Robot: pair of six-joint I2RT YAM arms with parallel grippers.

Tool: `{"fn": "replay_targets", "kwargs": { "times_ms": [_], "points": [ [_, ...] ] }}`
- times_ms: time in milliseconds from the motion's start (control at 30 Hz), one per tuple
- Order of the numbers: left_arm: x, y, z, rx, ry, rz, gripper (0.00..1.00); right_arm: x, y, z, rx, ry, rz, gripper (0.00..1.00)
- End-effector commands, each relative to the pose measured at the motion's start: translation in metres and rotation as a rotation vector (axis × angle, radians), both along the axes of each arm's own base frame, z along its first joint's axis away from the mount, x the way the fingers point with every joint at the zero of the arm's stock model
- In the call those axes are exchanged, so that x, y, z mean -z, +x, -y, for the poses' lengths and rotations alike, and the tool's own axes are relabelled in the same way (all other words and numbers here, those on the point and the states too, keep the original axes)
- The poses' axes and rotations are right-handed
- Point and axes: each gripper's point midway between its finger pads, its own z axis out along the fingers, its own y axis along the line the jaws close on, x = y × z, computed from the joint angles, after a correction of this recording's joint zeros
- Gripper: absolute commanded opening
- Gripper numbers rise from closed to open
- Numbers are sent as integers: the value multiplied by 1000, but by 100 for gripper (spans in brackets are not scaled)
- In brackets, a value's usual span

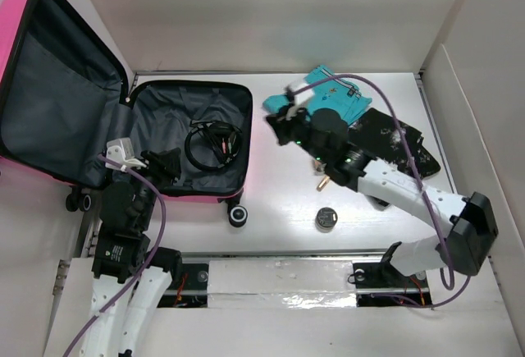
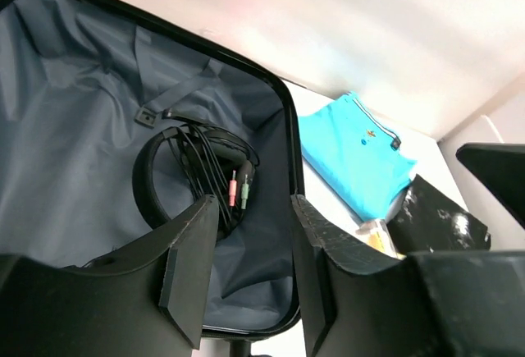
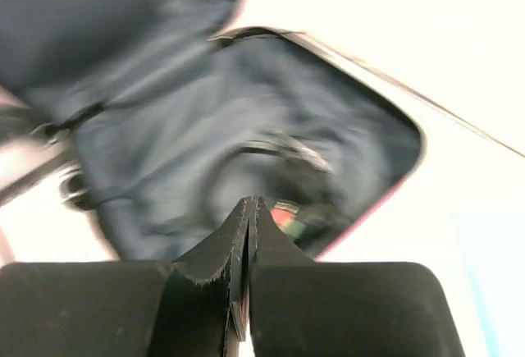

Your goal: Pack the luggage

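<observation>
Here, white table (image 1: 279,201), open luggage (image 1: 164,119), pale walls (image 1: 271,12)

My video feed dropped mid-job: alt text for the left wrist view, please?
Open luggage with grey lining holds a black headset and its cables, seen past the open, empty left pincer. Right of it lie a folded teal garment and a black item.

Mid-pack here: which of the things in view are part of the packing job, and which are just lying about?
Job: pink luggage, open; headphones, already inside; teal shirt and black speckled cloth, lying beside it, probably to pack.
Lying about, possibly: small round black disc near the front; amber item near it. Cannot tell what either is.
</observation>
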Motion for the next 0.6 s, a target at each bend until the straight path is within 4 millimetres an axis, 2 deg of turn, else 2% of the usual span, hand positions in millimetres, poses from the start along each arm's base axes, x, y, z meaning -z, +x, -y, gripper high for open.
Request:
{"fn": "replay_targets", "kwargs": {
  "times_ms": [0,67,100,133,167,200,233,300,367,467,567],
  "points": [
    [-22,0,8,43,-5,64,36,108,55,98,315,-86,-211,0],
    [-21,2,8,45,-2,59,36,127,55,136,395,-87,-268,7],
    [-21,2,10,54,-2,59,36,151,51,154,426,-121,-303,21],
    [-20,2,10,57,-1,59,36,160,55,173,473,-133,-321,29],
    [-21,2,11,61,0,63,36,167,55,183,501,-143,-330,35],
    [-20,3,12,65,1,58,37,181,53,190,514,-168,-353,48],
    [-21,3,12,65,0,61,37,188,56,199,537,-179,-374,52],
    [-20,5,12,63,2,58,38,215,56,207,565,-226,-458,62],
    [-18,5,12,65,4,57,38,227,61,209,578,-238,-497,66],
    [-18,5,12,65,6,56,38,247,69,210,591,-240,-552,66],
    [-19,3,12,63,5,60,38,261,73,202,555,-237,-592,66]
  ]
}}
